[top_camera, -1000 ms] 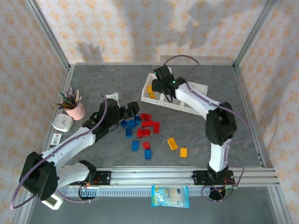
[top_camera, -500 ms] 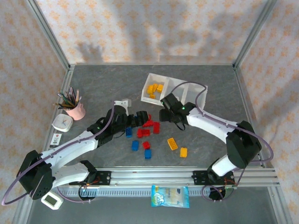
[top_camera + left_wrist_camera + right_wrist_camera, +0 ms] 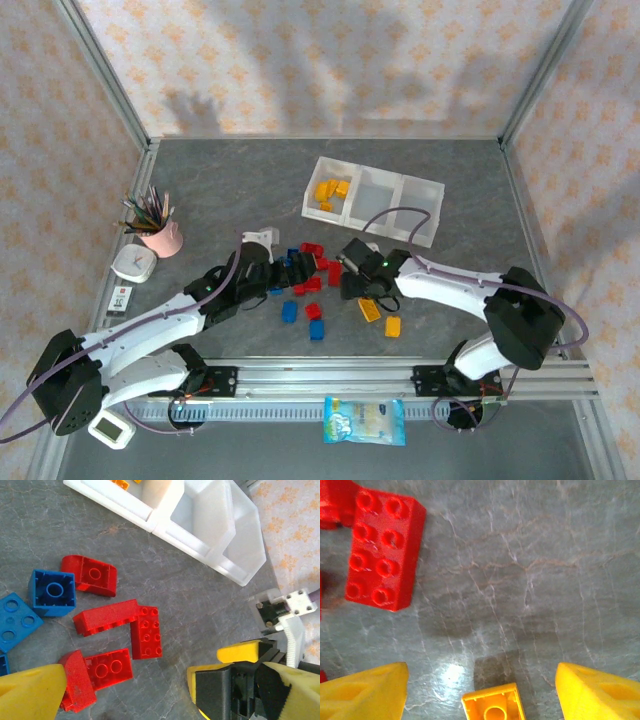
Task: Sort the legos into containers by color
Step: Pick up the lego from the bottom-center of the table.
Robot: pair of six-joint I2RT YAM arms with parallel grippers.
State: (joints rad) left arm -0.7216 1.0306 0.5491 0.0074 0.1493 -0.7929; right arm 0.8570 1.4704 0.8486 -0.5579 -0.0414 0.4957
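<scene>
The white three-part tray [image 3: 419,207] lies at the back, and its left compartment holds several yellow-orange legos [image 3: 330,190]. Red legos [image 3: 316,264] and blue legos [image 3: 290,312] lie scattered mid-table. My right gripper [image 3: 362,296] is open just above an upside-down yellow-orange lego [image 3: 369,309], which sits between its fingers [image 3: 365,690] at the frame's lower edge [image 3: 493,708]. Another yellow-orange lego [image 3: 392,325] lies beside it. My left gripper [image 3: 292,272] is open and well above the red legos [image 3: 145,630], holding nothing. The tray's corner [image 3: 210,525] is ahead of it.
A pink cup of pencils [image 3: 160,236], a white timer [image 3: 133,263] and a small device [image 3: 120,298] stand at the left. A packet [image 3: 365,420] lies beyond the front rail. The two grippers are close together; the right one [image 3: 235,680] appears in the left wrist view.
My right arm swung from the tray down to the yellow-orange lego on the table, and its jaws opened wider. My left arm reached rightward over the blue and red legos.
</scene>
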